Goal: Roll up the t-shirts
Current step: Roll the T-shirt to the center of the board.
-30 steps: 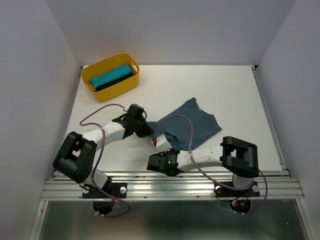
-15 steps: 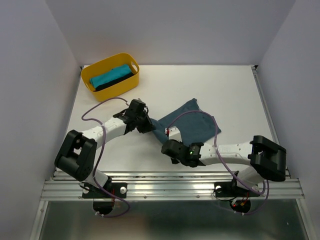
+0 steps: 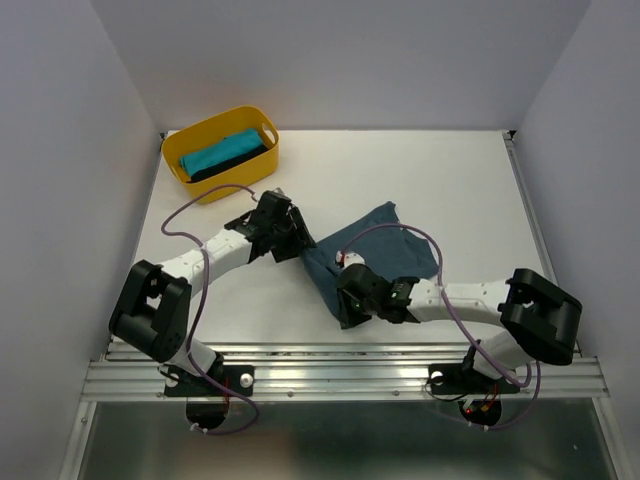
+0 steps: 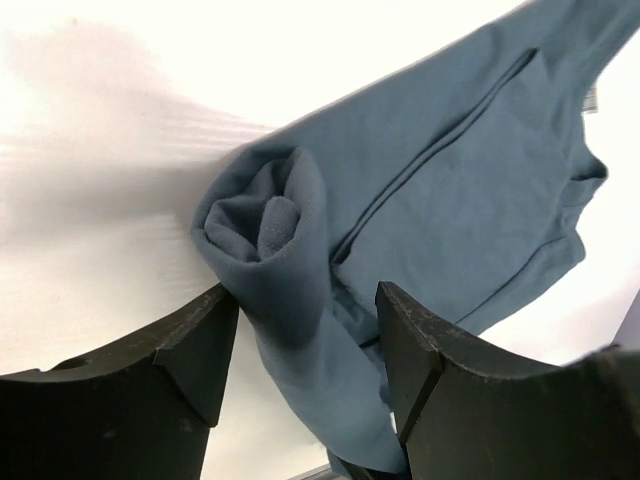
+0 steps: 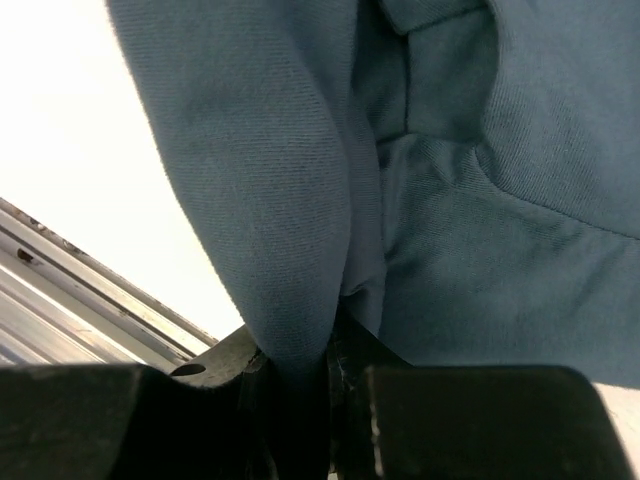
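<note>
I count three t-shirts from here: one slate-blue t-shirt (image 3: pixel 400 255), one turquoise t-shirt (image 3: pixel 215 153), one black t-shirt (image 3: pixel 238 164); one yellow tub (image 3: pixel 235 186); one table (image 3: pixel 460 180); two arms, left arm (image 3: pixel 205 262) and right arm (image 3: pixel 470 296); two grippers, left gripper (image 3: pixel 297 240) and right gripper (image 3: pixel 348 305); two purple cables, left cable (image 3: pixel 166 232) and right cable (image 3: pixel 437 262).

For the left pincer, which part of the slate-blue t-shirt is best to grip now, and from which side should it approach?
Grip the rolled end of the slate-blue t-shirt, coming down from above with one finger on each side of the roll. It is the thickest and most compact part, and the open left pincer stands astride it. The right pincer is shut on the shirt's near end.
</note>
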`<state>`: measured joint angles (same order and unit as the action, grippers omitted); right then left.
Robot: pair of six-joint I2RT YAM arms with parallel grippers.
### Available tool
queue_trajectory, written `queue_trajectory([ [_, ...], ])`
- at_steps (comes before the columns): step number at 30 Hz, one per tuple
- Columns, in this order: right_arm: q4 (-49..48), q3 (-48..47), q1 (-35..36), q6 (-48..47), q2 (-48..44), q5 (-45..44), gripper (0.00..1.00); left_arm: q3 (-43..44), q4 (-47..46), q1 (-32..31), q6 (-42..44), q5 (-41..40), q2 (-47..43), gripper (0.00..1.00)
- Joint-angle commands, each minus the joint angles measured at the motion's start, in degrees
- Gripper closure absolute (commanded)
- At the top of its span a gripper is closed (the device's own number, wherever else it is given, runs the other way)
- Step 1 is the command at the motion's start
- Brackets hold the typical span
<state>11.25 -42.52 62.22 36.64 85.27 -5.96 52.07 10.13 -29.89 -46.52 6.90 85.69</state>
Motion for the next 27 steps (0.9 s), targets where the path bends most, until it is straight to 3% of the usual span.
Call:
queue_trajectory([
  [1,-6.1,2.8,-2.3,1.1,-1.0,8.0,0.99,5.3,2.6,0.2,4.2,-1.4,-3.5,0.32],
  [7,-10.6,6.1,-5.2,3.3,-1.2,14.1,0.99,7.3,5.6,0.2,6.3,-4.3,-5.8,0.33],
  [10,-13.4,7.6,-7.4,4.5,-2.0,17.8,0.99,5.9,5.7,0.3,6.2,-4.1,-7.3,0.42],
  [11,-14.4,7.9,-8.0,4.6,-2.2,19.0,0.99,5.3,5.3,0.2,6.3,-3.7,-7.6,0.49],
  [12,-14.8,8.1,-9.4,4.7,-2.3,20.1,0.99,4.8,5.2,0.2,6.3,-3.3,-8.0,0.64],
  [14,-15.8,8.5,-11.0,4.8,-2.2,23.5,0.99,3.0,4.7,0.2,6.6,-2.2,-8.3,0.81],
  [15,-16.2,8.9,-12.3,5.0,-2.1,25.6,0.99,1.9,4.5,0.1,6.7,-1.5,-8.6,0.97],
  [16,-16.6,8.9,-12.8,5.0,-2.0,26.6,0.99,1.5,4.5,0.0,6.8,-1.3,-8.7,1.0],
  [27,-19.2,10.5,-18.3,5.6,-0.6,35.0,0.99,-4.1,2.6,-1.2,8.9,2.1,-11.4,1.0],
])
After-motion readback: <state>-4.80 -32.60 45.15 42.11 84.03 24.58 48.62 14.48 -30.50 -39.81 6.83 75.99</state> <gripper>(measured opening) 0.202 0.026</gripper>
